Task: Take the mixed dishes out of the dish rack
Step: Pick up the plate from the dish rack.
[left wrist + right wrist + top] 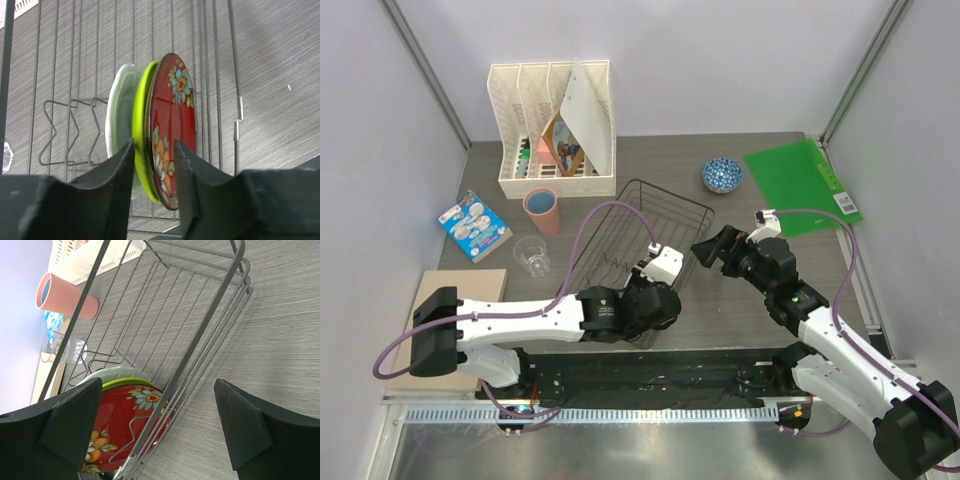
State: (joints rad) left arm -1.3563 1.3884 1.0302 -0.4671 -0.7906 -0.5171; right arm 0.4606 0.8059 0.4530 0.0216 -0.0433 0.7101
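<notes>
A grey wood-grain surface is lying between pale lilac walls. A white barcode label on the flat green folder at far right is showing print too small to read. The dish rack, thin black wire, is sitting mid-surface with three round plates standing on edge at its near end: white plate, green-rimmed plate, glossy red plate with painted flowers. The left hand is reaching down into the rack, its fingers straddling the green-rimmed and red plates' edges; whether they are pressing, I cannot tell. The right hand is hovering just right of the rack, fingers spread wide. The pink cup and clear tumbler are standing left of the rack, the blue bowl just behind its back right corner.
</notes>
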